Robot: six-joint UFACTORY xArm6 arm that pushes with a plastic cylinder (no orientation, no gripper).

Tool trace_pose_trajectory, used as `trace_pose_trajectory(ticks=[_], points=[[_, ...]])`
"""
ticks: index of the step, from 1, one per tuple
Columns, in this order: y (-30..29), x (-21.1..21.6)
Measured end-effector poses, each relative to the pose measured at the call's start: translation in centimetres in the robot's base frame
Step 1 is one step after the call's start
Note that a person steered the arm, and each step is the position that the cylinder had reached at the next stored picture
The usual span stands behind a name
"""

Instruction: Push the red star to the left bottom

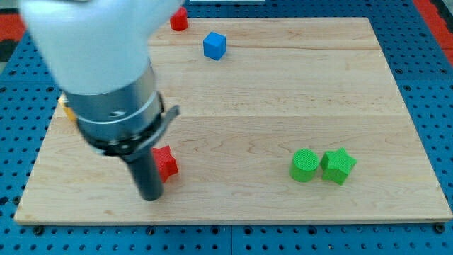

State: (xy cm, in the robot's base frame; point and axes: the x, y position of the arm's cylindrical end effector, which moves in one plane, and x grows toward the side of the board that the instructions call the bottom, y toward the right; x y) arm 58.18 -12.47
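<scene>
- My tip, the lower end of the straight dark rod, rests on the board in the lower-left area; it has no jaws and holds nothing, only pressing sideways.
- The tip sits just to the view's left of the red star and slightly below it; rod and star appear to touch, though the rod hides the star's left edge, so contact cannot be confirmed.
- The rod rises into a dark collar, then a grey metal cylinder, then a large white, blurred housing filling the view's top left; the whole arm stands roughly upright, leaning a little toward the top left.
- The red star lies in the lower-left part of the wooden board, short of the corner itself.
- A green cylinder and a green star sit touching side by side at lower right, well apart from the tip.
- A blue cube stands near the top edge; a second red block sits at the top edge, partly hidden by the arm, its shape unclear.
- A sliver of a yellow block shows at the left edge, behind the arm.
</scene>
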Motion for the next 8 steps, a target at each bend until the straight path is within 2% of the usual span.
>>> trace_pose_trajectory(ticks=[1,2,3,4,5,6,7,8], points=[[-3.3,-0.9],[2.9,-3.5],[6.3,-3.2],[0.2,-2.4],[-2.0,-6.2],[3.3,-9.9],[7.2,-9.3],[4.7,-7.7]])
